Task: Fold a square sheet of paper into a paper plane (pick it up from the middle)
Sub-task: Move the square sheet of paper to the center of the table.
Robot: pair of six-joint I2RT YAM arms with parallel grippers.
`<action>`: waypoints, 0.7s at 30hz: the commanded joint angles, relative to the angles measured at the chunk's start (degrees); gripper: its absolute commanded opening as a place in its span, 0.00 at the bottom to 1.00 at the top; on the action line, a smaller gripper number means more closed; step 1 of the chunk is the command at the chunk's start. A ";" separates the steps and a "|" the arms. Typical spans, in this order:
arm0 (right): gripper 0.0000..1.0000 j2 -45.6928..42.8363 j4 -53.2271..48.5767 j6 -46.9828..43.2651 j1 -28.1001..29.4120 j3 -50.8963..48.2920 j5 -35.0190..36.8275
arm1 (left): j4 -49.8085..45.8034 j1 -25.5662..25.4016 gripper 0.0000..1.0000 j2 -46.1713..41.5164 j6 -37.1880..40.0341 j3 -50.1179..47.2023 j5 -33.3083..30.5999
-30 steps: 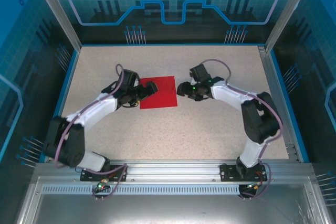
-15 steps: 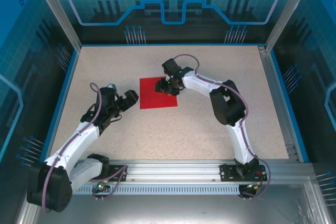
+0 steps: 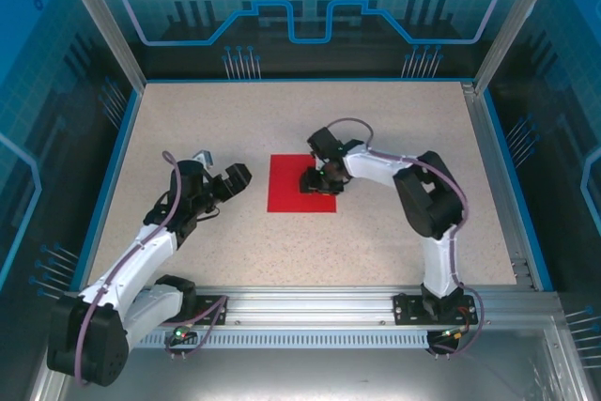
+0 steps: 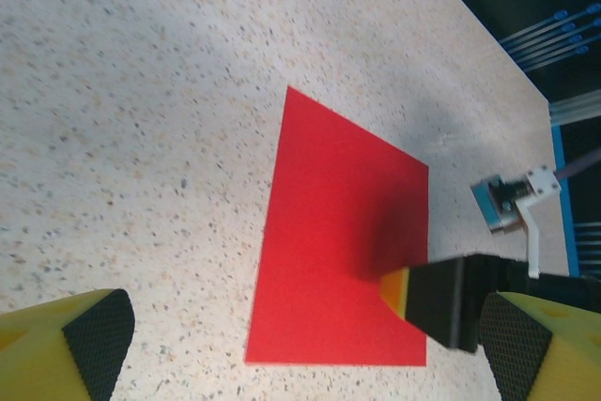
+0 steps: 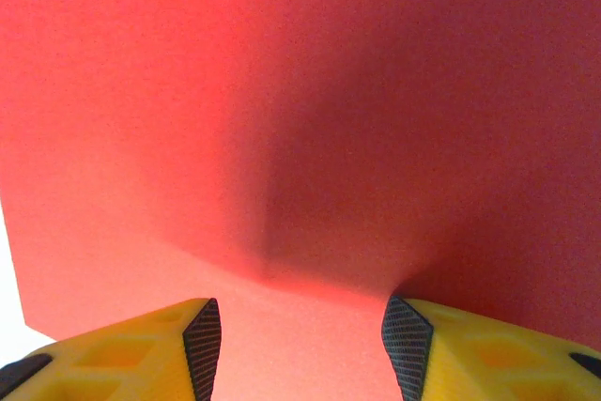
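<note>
Speckled table (image 3: 188,119), paper (image 3: 286,192) flat near its middle, not yet folded.
Right gripper (image 3: 317,181) presses on the paper right of centre, jaws apart, paper bulging between them. Left gripper (image 3: 235,178) hangs wide apart just left. Every fold remains.

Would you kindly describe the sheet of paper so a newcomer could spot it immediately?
Find the speckled beige table inside the blue-walled enclosure. Near its middle, under the right gripper, lies the square sheet of paper: the only bright red thing there.
</note>
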 commanded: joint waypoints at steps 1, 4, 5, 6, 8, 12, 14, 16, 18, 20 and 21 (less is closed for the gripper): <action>0.55 -3.17 -4.75 -4.74 -1.89 -9.07 2.67 | 4.08 -0.46 0.99 -0.24 2.15 -1.52 5.49; 0.55 -6.76 -5.43 -6.09 -4.06 -11.48 4.50 | 5.65 -2.47 0.99 0.95 2.30 -2.05 7.01; 0.55 -7.67 -5.41 -6.45 -4.58 -11.47 4.65 | 5.94 -3.33 0.99 1.66 2.35 -1.90 7.24; 0.55 -8.39 -5.43 -6.58 -4.79 -11.10 4.77 | 5.95 -4.01 0.99 2.33 2.13 -1.71 7.26; 0.56 -10.14 -5.03 -6.36 -4.43 -9.67 3.75 | 5.97 -5.30 0.99 3.47 2.28 -1.44 7.14; 0.60 -11.27 -3.93 -4.06 -1.31 -6.38 3.98 | 6.03 -6.00 0.99 4.19 2.17 -1.50 6.42; 0.61 -10.34 -4.54 -1.75 -0.24 -4.81 5.59 | 6.39 -6.13 0.99 4.51 2.13 -1.44 6.88; 0.60 -8.98 -3.42 0.73 0.49 -4.26 5.57 | 6.71 -6.58 0.99 4.86 2.22 -1.50 7.27; 0.60 -7.74 -2.89 2.59 0.83 -3.95 6.23 | 7.00 -6.83 0.99 5.57 2.27 -1.44 7.59; 0.59 -6.34 -2.92 4.45 0.83 -3.73 6.83 | 7.48 -6.93 0.99 6.59 2.02 -1.35 8.28; 0.58 -5.65 -3.00 5.54 0.80 -3.68 7.01 | 8.09 -7.06 0.99 6.93 1.79 -1.43 8.57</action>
